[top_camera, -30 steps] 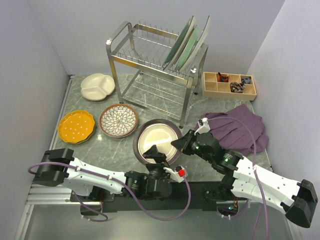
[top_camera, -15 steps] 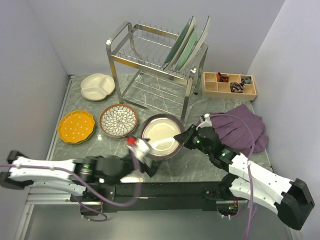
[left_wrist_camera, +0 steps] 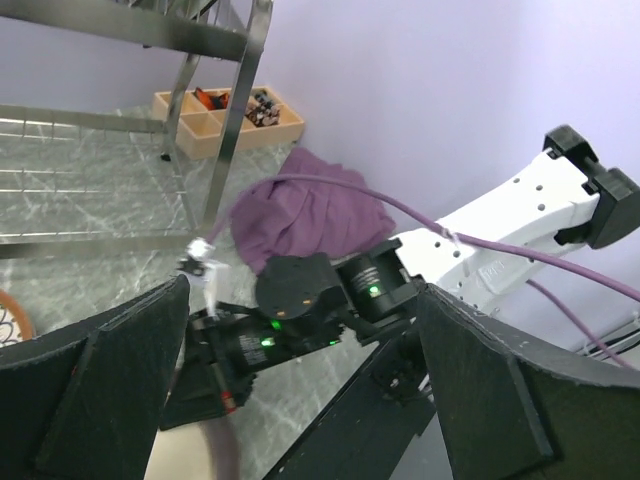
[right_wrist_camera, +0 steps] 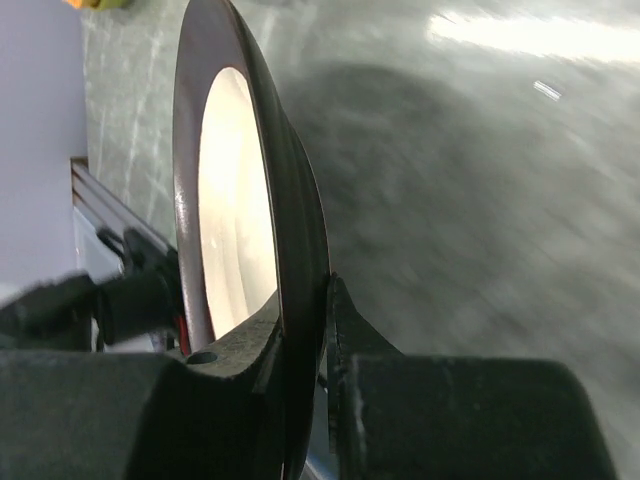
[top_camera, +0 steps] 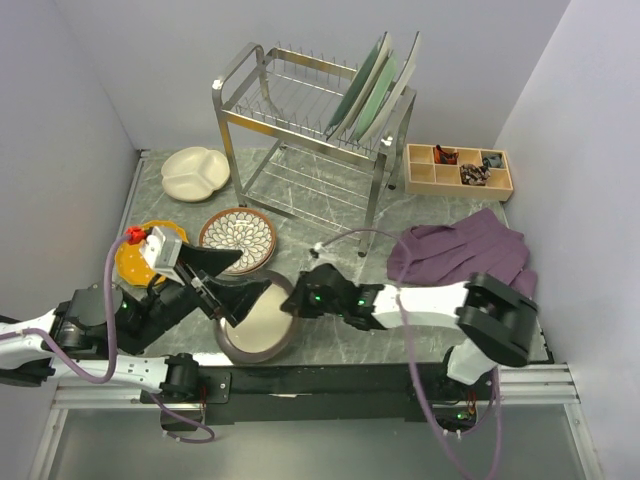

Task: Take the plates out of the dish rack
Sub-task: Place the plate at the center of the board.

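Note:
The silver dish rack (top_camera: 300, 130) stands at the back with three plates (top_camera: 375, 88) upright at the right end of its top tier. A cream divided plate (top_camera: 195, 172), an orange dotted plate (top_camera: 133, 262) and a brown petal plate (top_camera: 238, 238) lie on the table at the left. My right gripper (top_camera: 296, 303) is shut on the right rim of the dark-rimmed cream plate (top_camera: 255, 322), low near the front edge. In the right wrist view that plate (right_wrist_camera: 235, 200) stands edge-on, pinched at its rim by my right gripper (right_wrist_camera: 305, 325). My left gripper (top_camera: 255, 271) hangs open high above its left side, holding nothing.
A purple cloth (top_camera: 460, 255) lies at the right, and a wooden compartment tray (top_camera: 458, 170) sits behind it. The left wrist view looks across at the right arm's wrist (left_wrist_camera: 300, 310), with the cloth (left_wrist_camera: 300, 215) and a rack leg (left_wrist_camera: 235, 110) behind it.
The right gripper has carried the dark-rimmed plate left and toward the front edge. The left arm has swung away to the left, and its open gripper now points right over the plate.

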Robot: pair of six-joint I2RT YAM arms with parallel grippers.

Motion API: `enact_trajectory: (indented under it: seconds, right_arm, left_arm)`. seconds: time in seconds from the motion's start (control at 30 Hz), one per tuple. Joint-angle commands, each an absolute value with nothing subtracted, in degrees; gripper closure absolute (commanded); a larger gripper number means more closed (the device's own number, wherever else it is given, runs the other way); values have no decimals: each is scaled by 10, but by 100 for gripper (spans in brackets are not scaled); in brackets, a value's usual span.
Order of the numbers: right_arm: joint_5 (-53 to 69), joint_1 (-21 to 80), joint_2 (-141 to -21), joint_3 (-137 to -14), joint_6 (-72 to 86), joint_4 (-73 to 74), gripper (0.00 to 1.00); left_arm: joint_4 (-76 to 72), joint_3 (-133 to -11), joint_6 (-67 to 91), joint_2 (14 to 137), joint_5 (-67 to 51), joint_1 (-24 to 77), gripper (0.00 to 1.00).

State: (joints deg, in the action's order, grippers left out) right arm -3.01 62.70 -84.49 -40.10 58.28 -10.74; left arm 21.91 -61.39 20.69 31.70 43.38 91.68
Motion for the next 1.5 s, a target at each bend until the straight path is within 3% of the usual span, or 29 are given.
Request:
enact_trajectory:
  seconds: [0.0,0.9,0.97,1.07,1.1,1.2,1.47]
  right_arm:
    - [-30,648,-924,-517,622,-279,100]
    - [-32,698,-1155,-685,707,-364,99]
    - [-39,700,-1161,-686,714,-362,94]
    - [-53,699,-1163,-679,716,-361,78]
    - [-54,700,-1162,-674,715,-360,69]
    - [-69,699,-1154,-669,703,-335,55]
    - [-102,684,-1123,-628,686,-287,48]
  left_arm:
    - [252,-629,219,316,446,916,0]
    - [237,-599,205,280,465,916,1]
    - [237,-599,203,280,467,916,1]
    - [237,-596,202,282,471,916,1]
    - [237,-596,202,282,473,916,1]
    - [240,-594,202,280,477,916,1]
    - [218,-577,193,272,490,916,1]
